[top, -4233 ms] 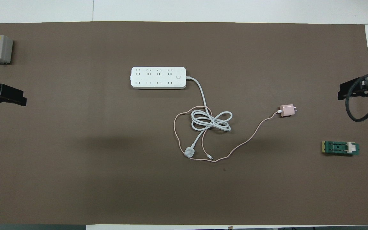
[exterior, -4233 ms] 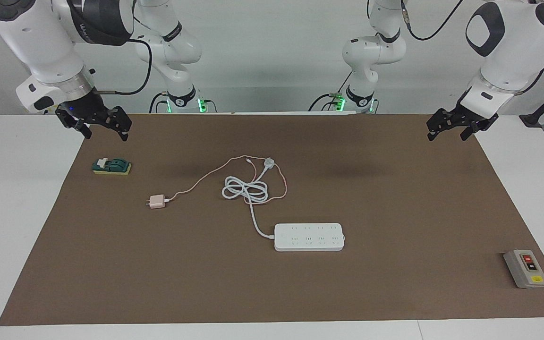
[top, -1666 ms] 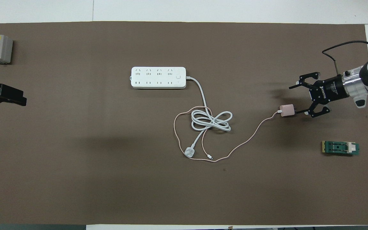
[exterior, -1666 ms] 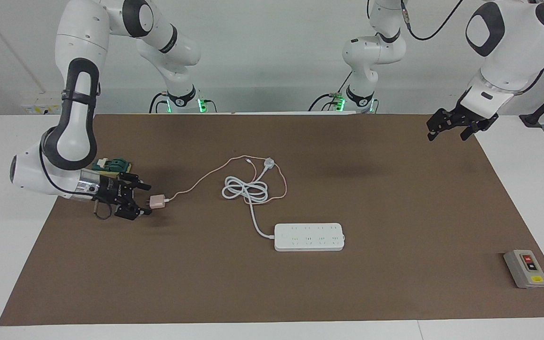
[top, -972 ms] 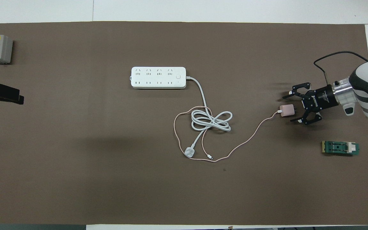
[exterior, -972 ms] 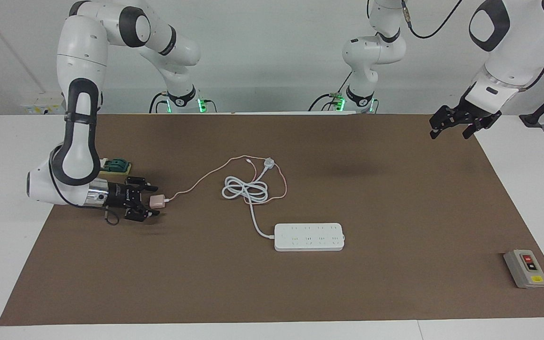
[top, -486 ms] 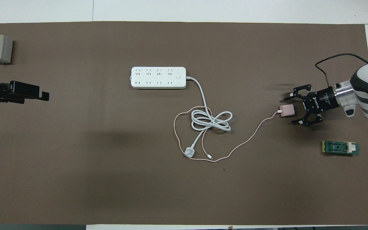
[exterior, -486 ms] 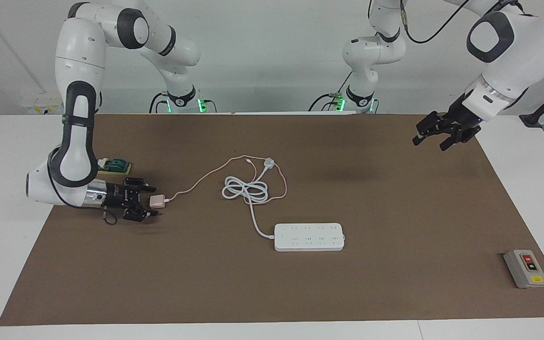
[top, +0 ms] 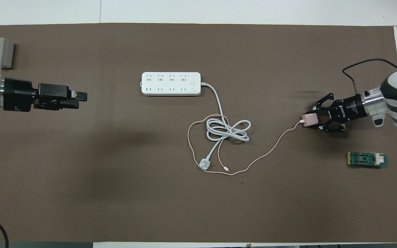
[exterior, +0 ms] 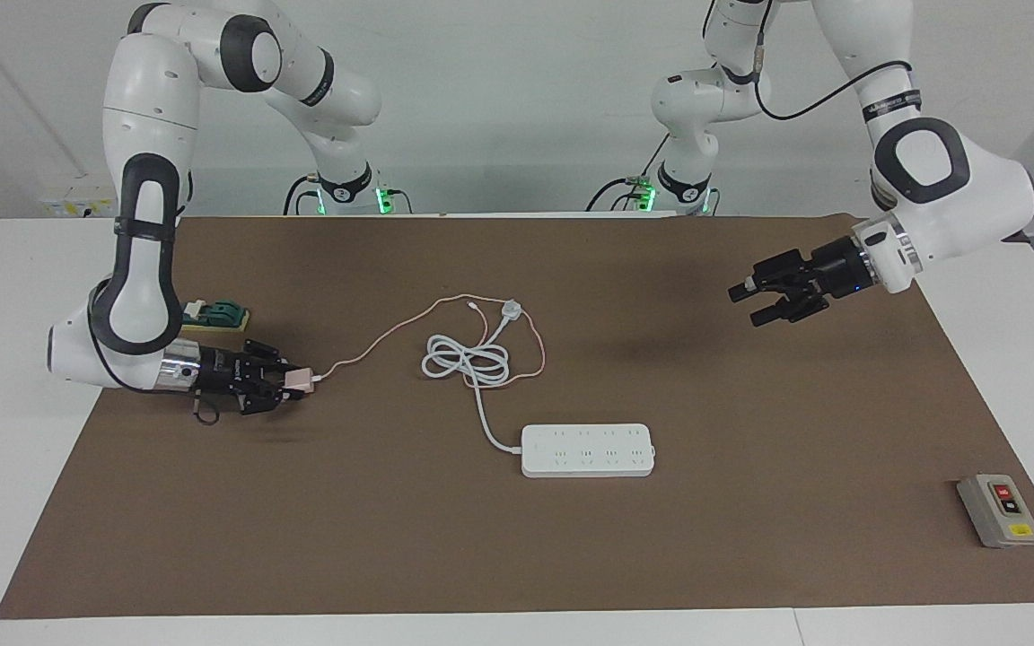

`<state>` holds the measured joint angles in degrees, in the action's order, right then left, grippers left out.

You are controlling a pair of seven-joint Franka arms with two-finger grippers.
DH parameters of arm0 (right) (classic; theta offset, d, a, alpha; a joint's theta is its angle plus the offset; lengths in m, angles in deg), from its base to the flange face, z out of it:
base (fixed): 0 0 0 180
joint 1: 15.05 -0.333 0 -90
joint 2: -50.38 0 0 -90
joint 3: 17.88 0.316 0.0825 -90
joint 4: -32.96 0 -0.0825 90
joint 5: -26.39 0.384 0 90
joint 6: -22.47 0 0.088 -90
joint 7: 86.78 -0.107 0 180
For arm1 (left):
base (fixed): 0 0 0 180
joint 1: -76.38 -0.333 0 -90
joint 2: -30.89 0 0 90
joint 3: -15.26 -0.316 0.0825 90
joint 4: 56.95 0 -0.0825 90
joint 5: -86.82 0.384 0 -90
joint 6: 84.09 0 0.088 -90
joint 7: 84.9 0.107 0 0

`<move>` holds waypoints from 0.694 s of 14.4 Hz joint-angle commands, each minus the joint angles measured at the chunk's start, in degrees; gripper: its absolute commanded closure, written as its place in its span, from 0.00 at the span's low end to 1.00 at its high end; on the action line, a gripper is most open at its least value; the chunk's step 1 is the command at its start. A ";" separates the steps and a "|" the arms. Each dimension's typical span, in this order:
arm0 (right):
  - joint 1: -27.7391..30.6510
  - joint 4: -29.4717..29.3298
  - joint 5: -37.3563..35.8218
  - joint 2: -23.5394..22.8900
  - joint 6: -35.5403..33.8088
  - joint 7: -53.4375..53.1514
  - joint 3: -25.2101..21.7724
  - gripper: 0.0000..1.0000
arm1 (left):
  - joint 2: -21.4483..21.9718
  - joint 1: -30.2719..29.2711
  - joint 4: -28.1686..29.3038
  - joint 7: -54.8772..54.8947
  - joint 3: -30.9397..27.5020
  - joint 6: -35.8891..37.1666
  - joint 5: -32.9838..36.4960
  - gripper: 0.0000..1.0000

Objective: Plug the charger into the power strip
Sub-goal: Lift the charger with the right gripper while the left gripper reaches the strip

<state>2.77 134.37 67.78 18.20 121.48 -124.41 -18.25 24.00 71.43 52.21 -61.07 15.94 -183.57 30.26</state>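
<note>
Right tool (exterior: 288, 388) gripping charger (top: 309, 119), mat-edge side

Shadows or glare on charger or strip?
Facing view: one soft dark patch on the brown mat, nearer the robots than the long white power strip, not touching it; faint shadow under the right claw gripping the pale pink cube charger. Overhead view: same patch; no glare on either.

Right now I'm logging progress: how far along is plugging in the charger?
Done: the right claw has reached the charger and closed on it, the charger down on the mat. In hand: that grasp; the left claw hangs over the mat. Left: carry the charger to the power strip, whose sockets are all empty, and push it in.
</note>
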 commanded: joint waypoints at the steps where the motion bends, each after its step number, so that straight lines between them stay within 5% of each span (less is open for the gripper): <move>1: 0.03 1.08 0.27 -0.25 1.88 0.46 0.54 1.00 | -1.36 0.38 4.39 6.04 0.63 -0.54 -10.12 0.00; 4: -1.37 -0.67 0.09 1.67 1.18 -6.80 0.63 1.00 | -11.36 0.55 3.69 14.11 0.64 8.48 -23.56 0.00; 10: -7.87 -4.71 0.71 6.95 -1.01 -21.93 1.51 1.00 | -14.89 6.08 3.96 16.76 0.90 11.31 -34.73 0.00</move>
<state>-3.66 130.60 67.78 23.45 121.42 -142.34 -16.94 11.12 74.98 56.62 -46.37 17.51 -174.40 -0.30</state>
